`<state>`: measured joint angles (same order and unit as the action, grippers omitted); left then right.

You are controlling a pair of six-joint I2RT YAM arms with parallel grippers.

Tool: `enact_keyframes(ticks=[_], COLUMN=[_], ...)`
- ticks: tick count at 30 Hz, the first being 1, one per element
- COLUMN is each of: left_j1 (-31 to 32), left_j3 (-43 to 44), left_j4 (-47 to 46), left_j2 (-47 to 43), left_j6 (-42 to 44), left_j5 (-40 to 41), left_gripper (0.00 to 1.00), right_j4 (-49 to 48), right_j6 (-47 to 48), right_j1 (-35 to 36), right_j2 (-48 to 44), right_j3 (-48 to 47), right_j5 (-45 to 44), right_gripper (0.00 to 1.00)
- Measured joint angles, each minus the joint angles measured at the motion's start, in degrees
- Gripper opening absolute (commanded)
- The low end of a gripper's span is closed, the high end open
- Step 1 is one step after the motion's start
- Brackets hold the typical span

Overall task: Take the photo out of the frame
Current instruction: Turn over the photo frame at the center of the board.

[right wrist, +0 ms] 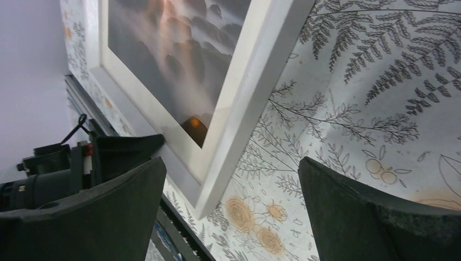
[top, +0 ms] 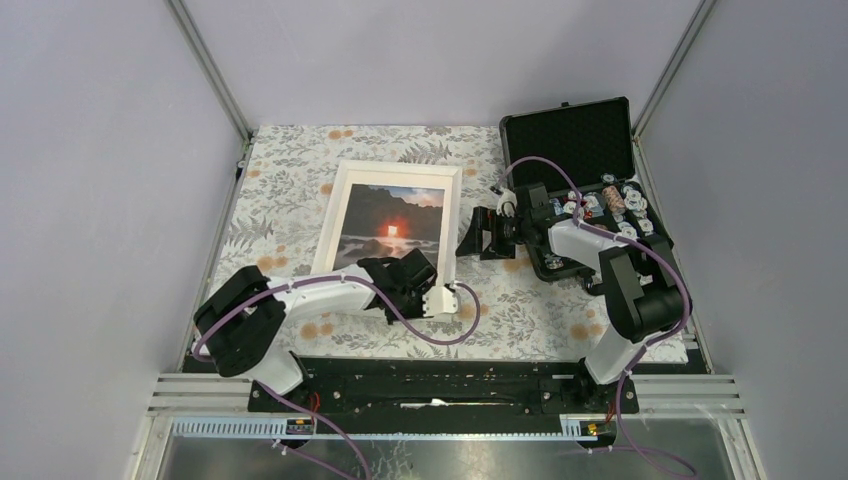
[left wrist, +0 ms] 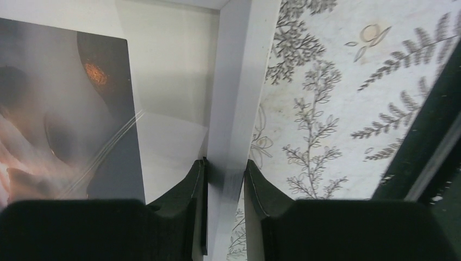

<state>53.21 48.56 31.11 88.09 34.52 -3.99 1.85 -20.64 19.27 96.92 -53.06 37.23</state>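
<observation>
A little left of the middle of the table lies the frame [top: 340, 205], flat and face up on the flowered tablecloth [top: 520, 310], its thin white border square around a cream mat. The photo [top: 392, 225] sits inside it: dark rocks, pale mist, a strip of blue sky and a glowing orange sun at the centre. My left arm [top: 310, 295] folds out from its base, with the elbow to the left and the forearm stretched rightward along the frame's near edge. My left gripper [left wrist: 224, 167] is at the frame's near right corner, and my fingers [left wrist: 195, 182] sit one on each side of the white rail, pressed narrow against it, so I've got the frame pinched. Further up, my right arm [top: 620, 280] bends in from the right. My right gripper [right wrist: 231, 163] is turned sideways just beside the frame's right edge, jaws spread wide, touching nothing. Behind it stands the black case [top: 570, 140], lid up.
</observation>
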Motion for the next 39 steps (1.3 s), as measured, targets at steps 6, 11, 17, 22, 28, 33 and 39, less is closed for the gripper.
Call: enact_keyframes(ticks=[6,11,17,22,28,33,39], left_j1=[0.09,-0.11,-0.42,-0.85,-2.05,-3.15,-3.45], left_j3=[0.96,2.01,2.12,2.75,3.13,3.48,4.5], left_j4=[0.76,0.76,0.98,1.38,1.22,1.14,0.46], left_j2=[-2.51,-4.15,-4.81,-5.81,-6.8,-8.2,-8.24], left_j6=[-2.71,-4.46,-5.03,-5.77,-6.6,-7.58,-8.92], left_j5=[-3.32,-5.7,-7.43,-8.79,-10.84,-12.59,-14.25], left_gripper=[0.0,0.0,0.0,0.0,0.0,0.0,0.0], right_j4=[-2.32,-2.6,-5.09,-11.3,-19.54,-25.62,-32.41], right_j6=[-4.7,-7.63,-11.96,-18.49,-26.36,-31.85,-38.58], right_j1=[-0.04,-0.04,-0.04,0.02,0.92,1.66,2.91], right_j2=[2.08,5.77,9.03,11.52,11.69,11.82,12.57], right_j3=[-0.04,-0.22,-0.76,-0.26,2.95,4.28,6.45], right_j5=[2.75,4.15,8.15,12.35,16.06,17.57,19.37], right_gripper=[1.0,1.0,0.95,0.85,0.81,0.78,0.77])
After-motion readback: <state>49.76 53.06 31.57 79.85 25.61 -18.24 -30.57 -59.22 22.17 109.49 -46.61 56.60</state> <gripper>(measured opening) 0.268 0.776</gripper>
